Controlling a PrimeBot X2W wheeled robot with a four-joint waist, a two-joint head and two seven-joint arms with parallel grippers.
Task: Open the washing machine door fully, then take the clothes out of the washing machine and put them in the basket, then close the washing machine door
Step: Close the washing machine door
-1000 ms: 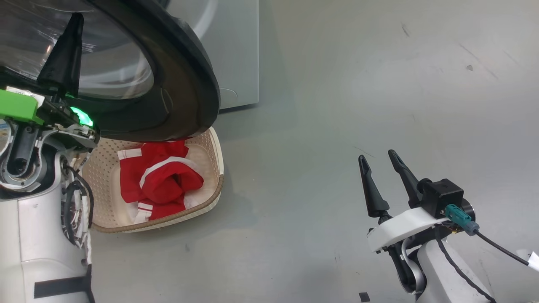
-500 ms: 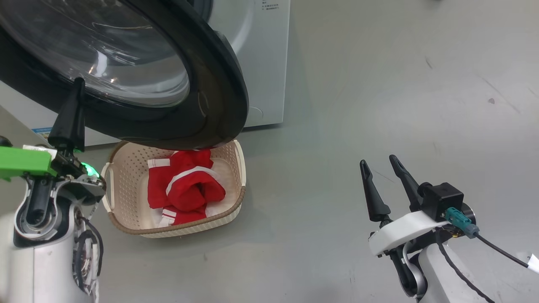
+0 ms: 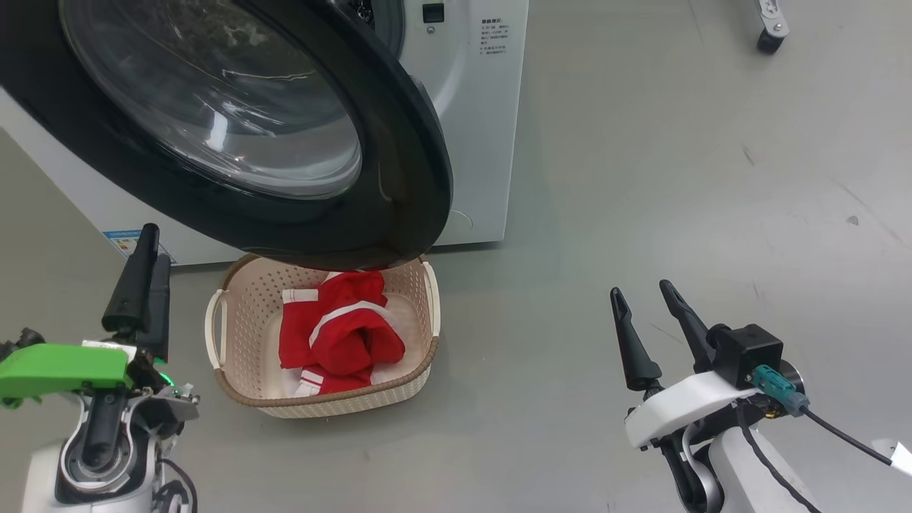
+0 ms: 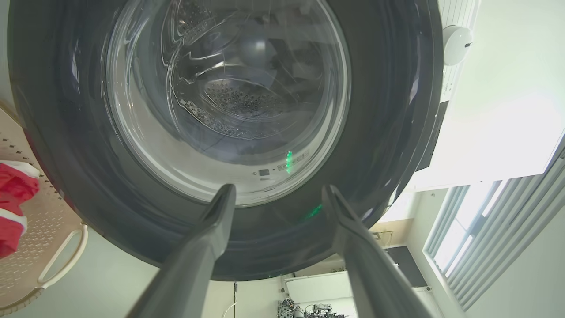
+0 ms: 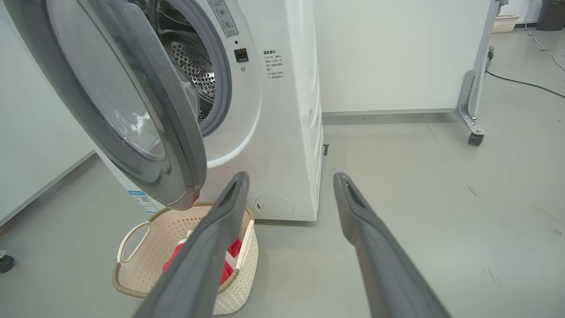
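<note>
The washing machine door (image 3: 402, 164), black-rimmed with a bulging glass window, hangs partly open over the basket (image 3: 222, 388); it also looms close in the left wrist view (image 4: 388, 110) and stands ajar in the right wrist view (image 5: 187, 132). The white washing machine (image 3: 477, 142) (image 5: 282, 132) stands behind it. Red clothes (image 3: 342, 335) (image 4: 13, 190) (image 5: 232, 251) lie in the cream basket (image 5: 132, 234) (image 4: 48, 221). My left gripper (image 3: 155, 246) (image 4: 278, 190) is open, empty, pointing at the door's lower rim. My right gripper (image 3: 640, 291) (image 5: 290, 176) is open and empty over bare floor, right of the basket.
The steel drum (image 5: 194, 70) shows through the gap behind the door. A wheeled frame leg with a caster (image 3: 766, 28) (image 5: 473, 132) stands at the back right, with a cable (image 5: 521, 84) on the floor beyond it. Grey floor spreads to the right of the machine.
The camera has risen, so the whole scene shifted down and right. My left gripper went from shut to open and now sits below the door rim. The right gripper is unchanged.
</note>
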